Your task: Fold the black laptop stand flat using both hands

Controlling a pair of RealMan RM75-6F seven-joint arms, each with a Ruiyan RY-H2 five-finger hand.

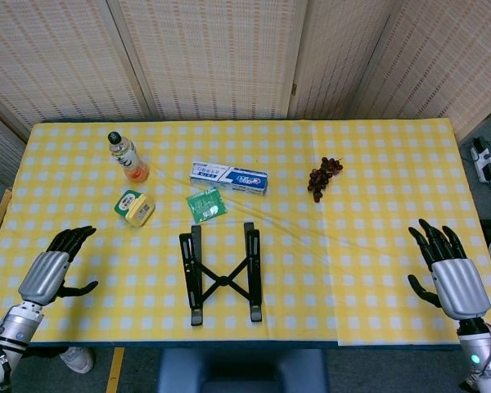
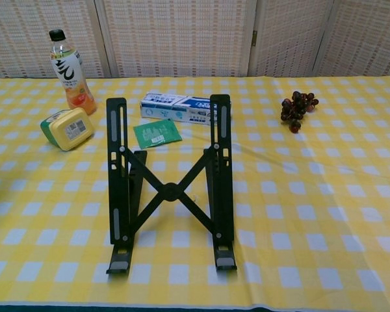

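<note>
1. Black laptop stand (image 1: 222, 274): lower centre of the head view, near the front edge of the table. It stands unfolded, its two rails raised and joined by a crossed brace; the chest view shows it upright at centre frame (image 2: 171, 188). No hand touches it.
2. Left hand (image 1: 51, 271): lower left of the head view, above the cloth well apart from the stand. Fingers spread wide, holding nothing.
3. Right hand (image 1: 450, 274): lower right of the head view, well apart from the stand. Fingers spread wide, holding nothing.
4. Table (image 1: 376, 205): covered by a yellow and white checked cloth.
5. Drink bottle (image 1: 127, 157): upper left, upright, black cap.
6. Yellow-green container (image 1: 136, 207): just below the bottle.
7. Toothpaste box (image 1: 229, 177): upper centre, lying flat behind the stand.
8. Green packet (image 1: 206, 205): between the box and the stand.
9. Dark grapes (image 1: 322, 177): upper right of centre.
</note>
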